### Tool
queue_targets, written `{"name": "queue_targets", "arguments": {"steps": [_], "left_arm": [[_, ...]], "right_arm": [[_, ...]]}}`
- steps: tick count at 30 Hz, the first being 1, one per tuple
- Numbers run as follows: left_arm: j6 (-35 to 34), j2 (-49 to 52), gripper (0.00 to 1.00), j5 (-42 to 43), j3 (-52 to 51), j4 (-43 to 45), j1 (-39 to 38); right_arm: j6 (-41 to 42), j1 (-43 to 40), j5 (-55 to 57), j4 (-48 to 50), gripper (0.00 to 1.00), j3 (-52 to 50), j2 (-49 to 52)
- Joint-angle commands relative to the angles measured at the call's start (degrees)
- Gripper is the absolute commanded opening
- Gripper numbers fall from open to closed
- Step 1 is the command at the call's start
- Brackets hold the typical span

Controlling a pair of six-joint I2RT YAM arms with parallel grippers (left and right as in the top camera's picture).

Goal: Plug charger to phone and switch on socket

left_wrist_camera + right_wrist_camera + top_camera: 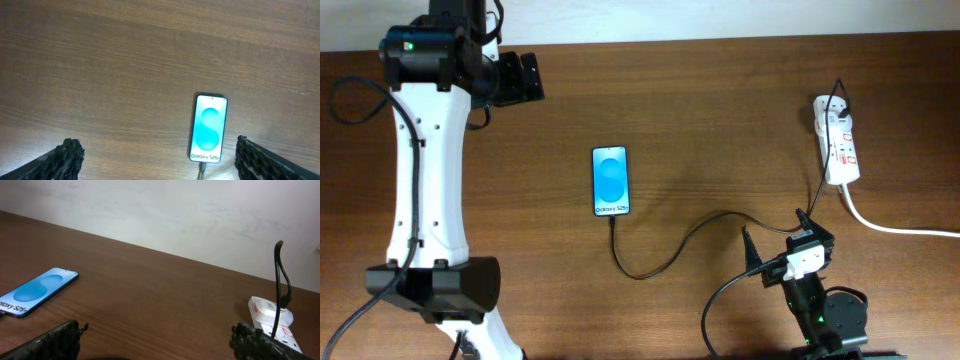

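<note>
The phone (pixel 208 129) lies to the right of the left end effector (pixel 159 152), untouched.

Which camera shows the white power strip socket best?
The overhead view. It shows the whole socket from above, along with its white cord. The right wrist view catches only one end at its lower right edge, with the charger plugged in. The left wrist view does not show it.
</note>
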Motion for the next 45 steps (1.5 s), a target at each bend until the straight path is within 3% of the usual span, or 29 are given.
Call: {"name": "queue_targets", "arguments": {"steps": [1, 3, 8, 11, 17, 18, 23, 27, 32, 37, 42, 45], "left_arm": [[1.2, -1.1, 1.00, -1.5, 0.7, -0.1, 0.2], [1.4, -1.1, 0.99, -7.4, 0.7, -2.1, 0.2], [1.4, -2.7, 0.99, -8.8, 0.5, -3.0, 0.2], [1.4, -8.7, 0.99, -7.5, -5.6, 2.7, 0.3], [9.8, -25.0, 0.99, 9.9, -34.8, 23.6, 3.7], [12.8, -30.1, 0.99, 13.7, -43.6, 30.6, 4.3], [18.9, -47.9, 0.99, 14.4, -72.1, 54.6, 4.3], [19.5, -63.1, 0.99, 13.8, -96.4, 76.0, 4.2], [25.3, -77.4, 0.99, 13.8, -113.8, 88.1, 4.2], [36.5, -89.9, 0.99, 13.7, -125.0, 88.8, 4.2], [36.8, -98.7, 0.99, 10.9, -131.3, 86.3, 4.2], [36.8, -106.0, 0.99, 9.7, -131.9, 77.6, 4.2]], "right_arm": [[0.8, -0.3, -1.2, -0.2, 0.98, -0.3, -0.6], [0.8, -0.3, -1.2, -0.2, 0.98, -0.3, -0.6], [0.8, -0.3, -1.2, -0.2, 0.98, -0.3, -0.6], [0.8, -0.3, -1.2, -0.2, 0.98, -0.3, -0.6], [0.8, -0.3, -1.2, -0.2, 0.98, -0.3, -0.6], [0.8, -0.3, -1.2, -0.2, 0.98, -0.3, -0.6], [0.8, -0.3, -1.2, -0.2, 0.98, -0.3, -0.6], [0.8, -0.3, -1.2, -0.2, 0.98, -0.3, -0.6], [0.8, -0.3, -1.2, -0.2, 0.98, -0.3, -0.6], [0.8, -0.3, -1.2, -0.2, 0.98, -0.3, -0.6], [0.8, -0.3, -1.2, -0.2, 0.99, -0.3, -0.6], [0.8, -0.3, -1.2, -0.2, 0.98, -0.3, -0.6]]}}
